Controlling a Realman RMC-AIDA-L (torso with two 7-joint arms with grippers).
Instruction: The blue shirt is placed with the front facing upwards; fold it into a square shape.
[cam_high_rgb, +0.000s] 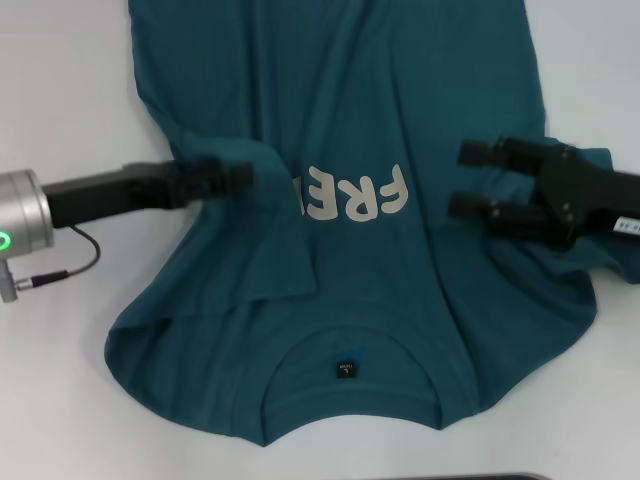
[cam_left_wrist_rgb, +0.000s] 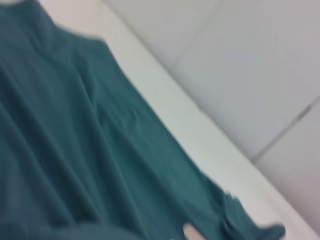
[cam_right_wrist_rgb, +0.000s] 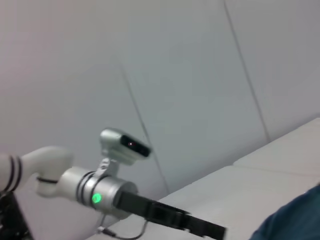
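— Teal-blue cotton T-shirt (cam_high_rgb: 400, 150) with white block letters: where does it lie?

— Spread on the white tabletop (cam_high_rgb: 60, 90), collar nearest the robot, its left sleeve folded inward beside the lettering.

— And the arms?

— The left gripper (cam_high_rgb: 235, 182) reaches in level, fingers hovering over that folded sleeve, holding nothing. The right gripper (cam_high_rgb: 470, 180) hovers over the shirt's opposite side, black fingers spread wide, holding nothing.

— Surroundings?

— Pale grey panelled wall (cam_right_wrist_rgb: 190, 75) behind.
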